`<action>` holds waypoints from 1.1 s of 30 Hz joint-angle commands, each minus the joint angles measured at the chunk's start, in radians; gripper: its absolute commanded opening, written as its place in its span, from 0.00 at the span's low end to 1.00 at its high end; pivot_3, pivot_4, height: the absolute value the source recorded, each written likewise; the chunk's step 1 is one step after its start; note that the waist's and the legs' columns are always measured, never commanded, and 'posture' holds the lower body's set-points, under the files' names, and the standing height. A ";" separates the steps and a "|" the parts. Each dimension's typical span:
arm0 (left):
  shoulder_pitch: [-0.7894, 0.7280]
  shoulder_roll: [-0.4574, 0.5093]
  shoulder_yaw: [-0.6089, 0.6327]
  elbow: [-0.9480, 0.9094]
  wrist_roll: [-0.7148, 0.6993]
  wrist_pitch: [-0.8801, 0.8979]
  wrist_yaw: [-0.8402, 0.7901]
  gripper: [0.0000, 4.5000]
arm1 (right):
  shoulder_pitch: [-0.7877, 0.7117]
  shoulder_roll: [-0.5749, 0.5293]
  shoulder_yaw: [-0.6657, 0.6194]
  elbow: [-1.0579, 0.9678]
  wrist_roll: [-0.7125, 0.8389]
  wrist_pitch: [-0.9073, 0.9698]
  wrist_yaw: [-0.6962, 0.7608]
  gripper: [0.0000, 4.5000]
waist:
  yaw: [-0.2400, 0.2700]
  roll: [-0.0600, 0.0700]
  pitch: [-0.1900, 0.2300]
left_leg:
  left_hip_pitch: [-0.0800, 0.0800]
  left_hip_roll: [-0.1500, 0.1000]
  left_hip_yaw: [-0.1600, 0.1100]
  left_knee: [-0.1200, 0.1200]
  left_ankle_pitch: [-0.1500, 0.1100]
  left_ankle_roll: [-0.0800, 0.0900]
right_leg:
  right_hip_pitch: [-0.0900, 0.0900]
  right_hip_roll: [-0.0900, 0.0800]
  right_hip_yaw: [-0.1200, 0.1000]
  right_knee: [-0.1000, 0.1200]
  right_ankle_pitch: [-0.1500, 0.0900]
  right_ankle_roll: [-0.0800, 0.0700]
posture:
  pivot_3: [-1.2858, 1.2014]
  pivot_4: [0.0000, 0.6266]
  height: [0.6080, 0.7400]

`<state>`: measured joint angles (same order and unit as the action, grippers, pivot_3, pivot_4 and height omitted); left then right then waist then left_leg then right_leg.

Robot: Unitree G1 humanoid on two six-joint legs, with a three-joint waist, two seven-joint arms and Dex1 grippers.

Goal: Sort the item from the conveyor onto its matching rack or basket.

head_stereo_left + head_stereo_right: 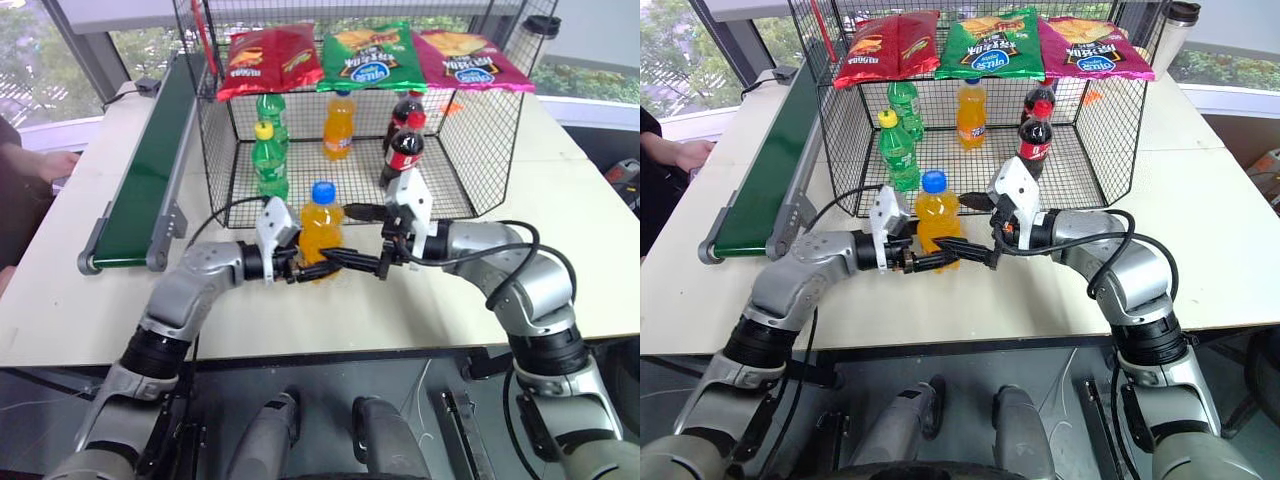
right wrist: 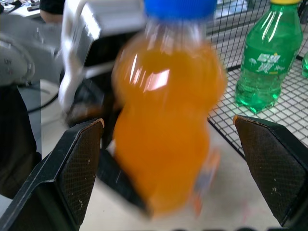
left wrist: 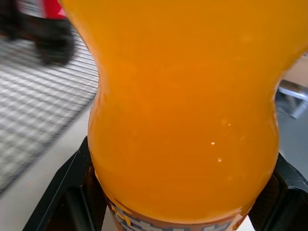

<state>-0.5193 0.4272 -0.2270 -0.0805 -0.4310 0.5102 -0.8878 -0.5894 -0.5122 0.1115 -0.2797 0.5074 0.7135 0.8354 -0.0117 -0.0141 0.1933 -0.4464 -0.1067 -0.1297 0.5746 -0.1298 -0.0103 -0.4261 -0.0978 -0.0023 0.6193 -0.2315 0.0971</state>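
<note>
Left hand (image 1: 300, 268) grips the orange soda bottle (image 1: 320, 228); right hand (image 1: 352, 265) is spread wide around it.

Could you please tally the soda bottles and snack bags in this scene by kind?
Orange soda bottles: 2, one held by the left gripper at, one in the cage
Green soda bottles: 2
Cola bottles: 2
Chip bags on the cage top: 3
Total: 9
</note>
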 commanded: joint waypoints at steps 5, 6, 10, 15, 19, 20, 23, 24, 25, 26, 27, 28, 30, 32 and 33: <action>-0.012 -0.025 -0.015 -0.052 0.034 -0.063 -0.026 0.66 | -0.034 0.016 -0.006 -0.055 0.017 -0.006 -0.013 1.00 | 0.000 0.000 0.000 | 0.000 0.000 0.000 0.000 0.000 0.000 | 0.000 0.000 0.000 0.000 0.000 0.000 | 0.52 0.24 0.98; -0.011 -0.029 -0.016 -0.058 0.035 -0.060 -0.027 0.66 | -0.036 0.018 -0.007 -0.053 0.021 -0.007 -0.009 1.00 | 0.000 0.000 0.000 | 0.000 0.000 0.000 0.000 0.000 0.000 | 0.000 0.000 0.000 0.000 0.000 0.000 | 0.52 0.24 0.98; -0.007 -0.035 -0.009 -0.074 0.032 -0.048 -0.024 0.66 | -0.041 0.024 -0.016 -0.043 0.031 -0.014 -0.003 0.88 | 0.000 0.000 0.000 | 0.000 0.000 0.000 0.000 0.000 0.000 | 0.000 0.000 0.000 0.001 0.000 0.000 | 0.52 0.24 0.98; 0.004 -0.029 -0.004 -0.086 0.037 -0.029 -0.010 0.66 | -0.039 0.018 -0.021 -0.046 0.043 -0.014 0.015 0.59 | 0.000 0.000 0.000 | 0.000 0.000 0.000 0.001 0.001 0.001 | 0.000 0.000 0.000 0.001 0.000 0.000 | 0.52 0.24 0.98; 0.010 -0.024 0.003 -0.102 0.028 0.003 0.002 0.66 | -0.037 0.013 -0.013 -0.050 0.035 -0.011 0.014 0.59 | 0.000 0.000 0.000 | 0.000 0.000 0.000 0.001 0.001 0.001 | 0.000 0.000 0.000 0.001 0.000 0.000 | 0.52 0.24 0.98; 0.008 -0.025 0.003 -0.101 0.031 0.004 0.006 0.66 | -0.038 0.014 -0.012 -0.046 0.029 -0.012 0.009 0.59 | 0.000 0.000 0.000 | 0.000 0.000 0.000 0.001 0.001 0.001 | 0.000 0.001 0.000 0.001 0.000 0.000 | 0.52 0.24 0.98; 0.000 -0.032 0.011 -0.086 0.038 0.001 0.018 0.99 | -0.040 0.016 -0.009 -0.039 0.019 -0.016 0.002 0.59 | 0.001 0.000 0.000 | 0.000 0.000 0.000 0.001 0.001 0.001 | 0.000 0.001 0.000 0.002 0.000 0.000 | 0.52 0.24 0.98; 0.000 -0.030 0.010 -0.087 0.036 0.003 0.015 0.99 | -0.040 0.016 -0.009 -0.040 0.017 -0.016 0.000 0.59 | 0.000 0.000 0.000 | 0.000 0.000 0.000 0.001 0.001 0.001 | 0.000 0.001 0.000 0.002 0.000 0.000 | 0.52 0.24 0.98; -0.001 -0.029 0.010 -0.087 0.037 0.004 0.015 0.99 | -0.040 0.016 -0.009 -0.038 0.014 -0.018 0.000 0.59 | 0.000 0.000 0.000 | 0.000 0.000 0.000 0.001 0.001 0.001 | 0.000 0.001 0.000 0.002 0.000 0.000 | 0.52 0.24 0.98; -0.001 -0.028 0.009 -0.087 0.043 0.002 0.021 0.99 | -0.039 0.016 -0.009 -0.037 0.011 -0.020 -0.001 0.59 | 0.000 0.000 0.000 | 0.000 0.000 0.000 0.001 0.001 0.001 | 0.000 0.001 0.000 0.002 0.000 0.000 | 0.52 0.24 0.98; -0.001 -0.029 0.010 -0.087 0.048 0.001 0.027 0.99 | -0.038 0.016 -0.009 -0.036 0.009 -0.021 -0.002 0.59 | 0.000 0.000 0.000 | 0.000 0.000 0.000 0.001 0.001 0.001 | 0.000 0.001 0.000 0.002 0.000 0.000 | 0.52 0.24 0.98; -0.001 -0.027 0.009 -0.088 0.054 0.002 0.033 0.99 | -0.038 0.016 -0.009 -0.034 0.006 -0.023 -0.003 0.59 | 0.000 0.000 0.000 | 0.000 0.000 0.000 0.001 0.001 0.001 | 0.000 0.001 0.000 0.002 0.000 0.000 | 0.52 0.24 0.98; 0.001 -0.017 0.007 -0.090 0.070 0.003 0.046 0.99 | -0.040 0.018 -0.011 -0.025 -0.003 -0.031 -0.009 0.59 | 0.000 0.000 0.000 | 0.000 0.000 0.000 0.001 0.001 0.001 | 0.000 0.001 0.000 0.002 0.000 0.000 | 0.52 0.24 0.98; 0.010 0.007 0.009 -0.093 0.090 -0.001 0.054 0.99 | -0.047 0.024 -0.016 -0.005 -0.020 -0.044 -0.024 0.59 | 0.000 0.000 0.000 | 0.001 0.000 0.000 0.001 0.001 0.001 | 0.000 0.001 0.000 0.002 0.000 0.000 | 0.52 0.24 0.98; 0.018 0.020 0.018 -0.097 0.098 -0.005 0.060 0.99 | -0.052 0.028 -0.019 0.008 -0.034 -0.053 -0.036 0.59 | 0.000 0.000 0.000 | 0.001 0.000 0.000 0.001 0.001 0.001 | 0.000 0.001 0.000 0.002 0.000 0.000 | 0.52 0.24 0.98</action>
<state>-0.5056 0.4336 -0.2398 -0.1331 -0.3490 0.5197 -0.8386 -0.6035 -0.4897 0.1139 -0.2617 0.4836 0.7033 0.8151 -0.0115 -0.0141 0.1934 -0.4457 -0.1069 -0.1297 0.5759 -0.1288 -0.0089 -0.4261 -0.0971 -0.0023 0.6222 -0.2313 0.0975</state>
